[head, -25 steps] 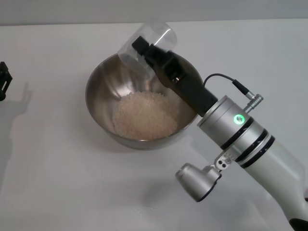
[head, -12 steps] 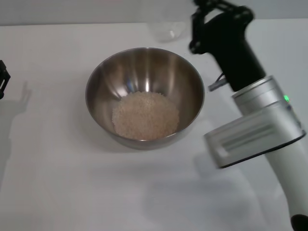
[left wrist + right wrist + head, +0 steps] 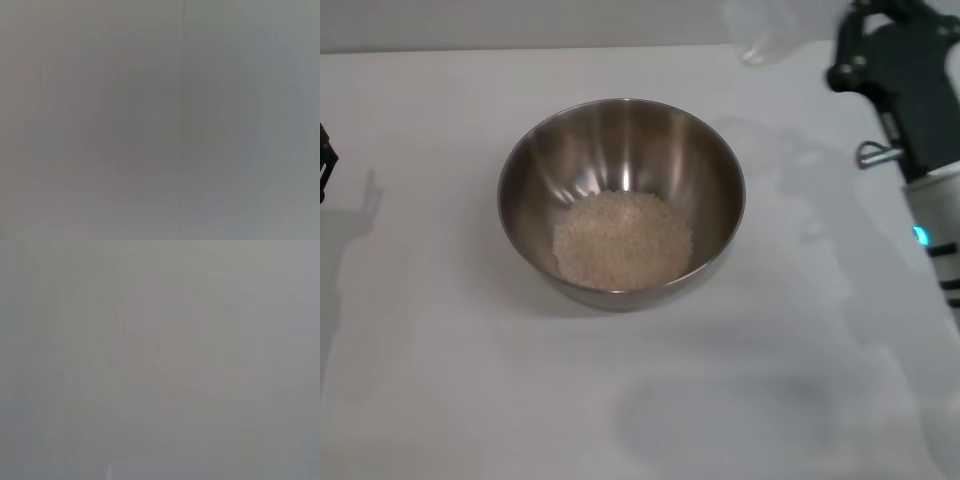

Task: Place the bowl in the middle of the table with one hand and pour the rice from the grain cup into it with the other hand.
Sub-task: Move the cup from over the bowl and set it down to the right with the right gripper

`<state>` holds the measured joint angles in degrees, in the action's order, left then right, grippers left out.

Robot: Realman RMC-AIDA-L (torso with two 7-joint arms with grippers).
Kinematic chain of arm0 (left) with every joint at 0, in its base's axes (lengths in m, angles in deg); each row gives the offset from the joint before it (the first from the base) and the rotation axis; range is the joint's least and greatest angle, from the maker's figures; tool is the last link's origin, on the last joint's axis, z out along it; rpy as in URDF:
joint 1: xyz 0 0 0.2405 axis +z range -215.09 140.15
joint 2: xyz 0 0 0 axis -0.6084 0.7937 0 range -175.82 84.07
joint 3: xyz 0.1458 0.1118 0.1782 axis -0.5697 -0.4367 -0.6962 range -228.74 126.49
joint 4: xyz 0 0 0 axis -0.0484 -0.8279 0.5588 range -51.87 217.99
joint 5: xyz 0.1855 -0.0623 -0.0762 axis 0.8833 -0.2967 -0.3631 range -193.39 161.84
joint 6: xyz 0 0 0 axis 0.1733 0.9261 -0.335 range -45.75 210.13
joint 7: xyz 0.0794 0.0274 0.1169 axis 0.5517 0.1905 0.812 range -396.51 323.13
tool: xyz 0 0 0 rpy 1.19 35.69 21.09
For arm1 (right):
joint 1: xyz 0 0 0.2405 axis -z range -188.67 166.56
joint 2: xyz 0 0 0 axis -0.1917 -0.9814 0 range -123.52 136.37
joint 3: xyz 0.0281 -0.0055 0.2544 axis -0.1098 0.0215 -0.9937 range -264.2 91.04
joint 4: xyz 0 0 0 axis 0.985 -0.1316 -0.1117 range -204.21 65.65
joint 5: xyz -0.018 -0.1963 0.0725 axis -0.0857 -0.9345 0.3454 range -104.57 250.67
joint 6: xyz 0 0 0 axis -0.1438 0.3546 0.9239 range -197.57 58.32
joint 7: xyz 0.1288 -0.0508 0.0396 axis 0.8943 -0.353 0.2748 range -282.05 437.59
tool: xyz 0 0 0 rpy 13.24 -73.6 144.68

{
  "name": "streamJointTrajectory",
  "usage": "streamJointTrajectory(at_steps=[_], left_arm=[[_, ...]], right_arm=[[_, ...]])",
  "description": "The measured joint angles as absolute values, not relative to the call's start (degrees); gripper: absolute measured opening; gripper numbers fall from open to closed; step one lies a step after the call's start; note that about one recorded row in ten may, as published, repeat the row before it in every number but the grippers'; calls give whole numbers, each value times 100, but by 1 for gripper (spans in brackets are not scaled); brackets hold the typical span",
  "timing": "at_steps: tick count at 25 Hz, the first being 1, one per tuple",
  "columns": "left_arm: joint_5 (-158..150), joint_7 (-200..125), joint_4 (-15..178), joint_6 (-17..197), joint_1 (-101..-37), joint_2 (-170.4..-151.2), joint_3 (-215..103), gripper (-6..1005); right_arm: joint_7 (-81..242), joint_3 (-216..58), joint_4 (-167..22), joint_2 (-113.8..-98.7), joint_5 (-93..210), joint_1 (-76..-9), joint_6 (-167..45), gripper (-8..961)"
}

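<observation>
The steel bowl [image 3: 620, 195] stands in the middle of the white table [image 3: 440, 380], with a pale heap of rice [image 3: 622, 240] on its bottom. In the head view my right gripper [image 3: 842, 55] is at the far right, well clear of the bowl, and it holds the clear grain cup [image 3: 762, 32] by its side. The cup looks empty and hangs above the table's far edge. Only a dark sliver of my left gripper [image 3: 325, 168] shows at the left edge of the table. Both wrist views show only flat grey.
The right forearm [image 3: 935, 230] with its lit ring runs down the right edge of the head view and casts shadows on the table right of the bowl.
The right arm has lifted the tipped cup off the bowl's rim and swung it back and to the right. Bowl, rice and left gripper have stayed put.
</observation>
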<state>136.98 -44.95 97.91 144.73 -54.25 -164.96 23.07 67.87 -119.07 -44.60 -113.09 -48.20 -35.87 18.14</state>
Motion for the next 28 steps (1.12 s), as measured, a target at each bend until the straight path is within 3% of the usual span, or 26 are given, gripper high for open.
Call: streamJointTrajectory(at_steps=[14, 28], left_arm=[[13697, -4495, 9799, 15154, -5281, -16496, 2281, 810], [13698, -4495, 9853, 15171, -5285, -16496, 2270, 810]], right_arm=[[7824, -12794, -5666, -11327, -4705, -3312, 1162, 4], [7883, -12629, -5842, -11295, -4740, -3638, -345, 4]])
